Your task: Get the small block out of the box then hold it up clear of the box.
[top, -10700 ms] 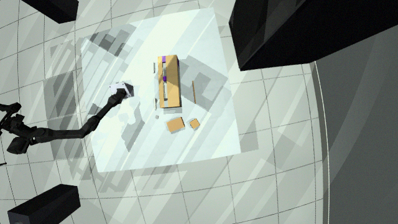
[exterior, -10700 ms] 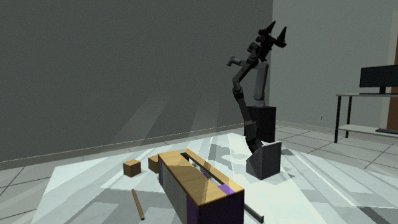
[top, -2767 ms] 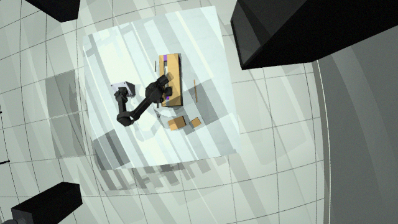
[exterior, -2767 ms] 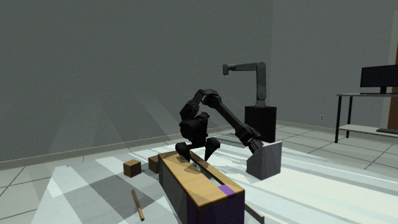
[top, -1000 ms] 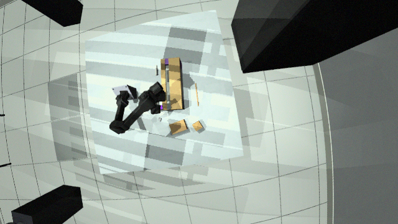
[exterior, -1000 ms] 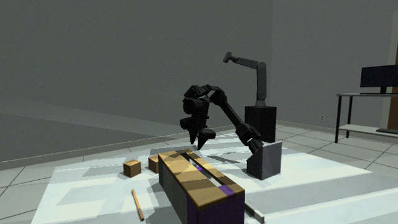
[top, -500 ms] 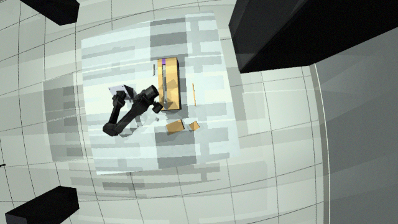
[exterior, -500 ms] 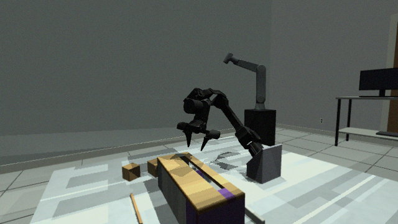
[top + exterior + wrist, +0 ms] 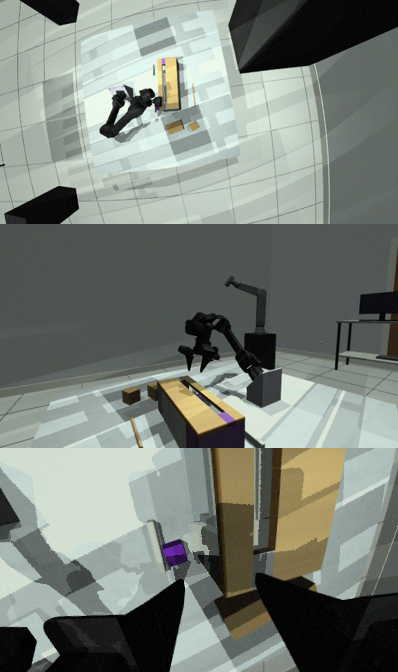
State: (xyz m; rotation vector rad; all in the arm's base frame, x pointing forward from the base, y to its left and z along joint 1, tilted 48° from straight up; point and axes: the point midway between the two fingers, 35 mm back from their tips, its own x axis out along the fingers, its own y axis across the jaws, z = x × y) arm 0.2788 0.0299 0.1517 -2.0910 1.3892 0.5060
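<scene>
The small purple block (image 9: 157, 108) (image 9: 175, 553) lies on the table outside the box, beside its long slotted side near one end. The wood-topped box (image 9: 172, 84) (image 9: 186, 410) (image 9: 305, 523) stands upright, with a long slot in its top and a purple patch (image 9: 163, 61) (image 9: 226, 417) at the far end. My gripper (image 9: 195, 371) (image 9: 219, 581) is open and empty, pointing down above the table near that same end of the box. In the wrist view the block shows beyond the left fingertip, not between the fingers.
A short pale bar (image 9: 156, 548) stands right beside the block. Another thin bar (image 9: 153, 70) (image 9: 255, 439) lies along the slotted side farther up. Two brown blocks (image 9: 175, 127) (image 9: 194, 126) (image 9: 130, 396) lie past the box end. A thin wooden stick (image 9: 194, 94) (image 9: 136, 432) lies behind the box.
</scene>
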